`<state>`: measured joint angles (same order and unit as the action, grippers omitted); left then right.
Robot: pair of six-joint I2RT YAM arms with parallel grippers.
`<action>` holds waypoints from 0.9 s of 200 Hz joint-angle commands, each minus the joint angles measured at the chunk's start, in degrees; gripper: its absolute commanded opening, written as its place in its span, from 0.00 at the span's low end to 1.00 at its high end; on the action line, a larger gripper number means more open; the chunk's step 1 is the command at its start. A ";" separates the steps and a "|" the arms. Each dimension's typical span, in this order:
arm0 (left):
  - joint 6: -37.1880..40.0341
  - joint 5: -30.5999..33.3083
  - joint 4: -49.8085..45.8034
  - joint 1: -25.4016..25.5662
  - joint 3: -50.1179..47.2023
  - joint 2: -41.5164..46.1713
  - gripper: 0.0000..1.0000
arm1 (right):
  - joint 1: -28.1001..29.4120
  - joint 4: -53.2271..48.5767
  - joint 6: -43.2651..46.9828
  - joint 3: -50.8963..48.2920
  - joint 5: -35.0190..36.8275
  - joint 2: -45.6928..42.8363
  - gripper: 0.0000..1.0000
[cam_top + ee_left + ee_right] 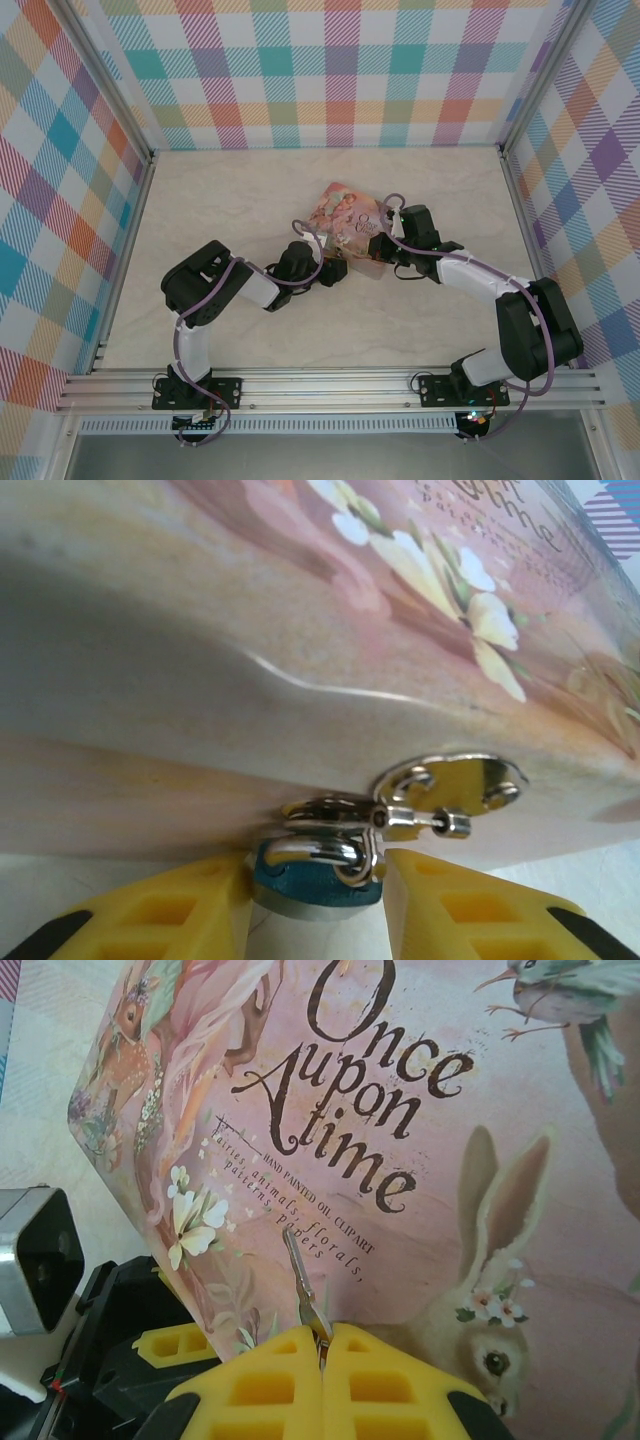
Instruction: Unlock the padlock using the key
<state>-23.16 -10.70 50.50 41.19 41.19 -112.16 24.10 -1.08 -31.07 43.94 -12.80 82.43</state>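
The pink tin (345, 212) lies about mid-table (230, 200), both arms crowding its near edge. The left gripper (318, 878) comes in at the tin's seven o'clock and is about to grasp the padlock (315, 892): the small teal body sits between the two open yellow fingers (170, 912), right against the tin's front wall. Its silvery shackle (320, 852) is hooked through the hasp (450, 785) at the padlock's one o'clock. The right gripper (322, 1345), at the tin's four o'clock, is clenched on the key (300, 1280). The thin grey blade sticks out toward eleven o'clock over the printed lid, apart from the padlock.
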 commanded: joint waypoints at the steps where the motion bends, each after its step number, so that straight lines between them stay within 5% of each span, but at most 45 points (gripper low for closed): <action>1: -0.35 2.99 -2.02 0.39 1.60 0.60 0.38 | 0.87 -3.63 -0.21 -0.50 -0.12 0.55 0.00; 86: -0.18 3.32 -5.15 0.90 1.74 4.72 0.30 | 0.92 -4.36 3.91 0.42 2.26 -7.00 0.00; 180: -6.22 1.59 -19.07 2.00 6.00 10.90 0.27 | 3.73 -2.93 9.27 -13.64 5.03 -22.30 0.00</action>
<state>-26.39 -8.05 35.59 42.15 44.05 -105.95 25.56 -4.82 -24.69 33.95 -9.61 63.57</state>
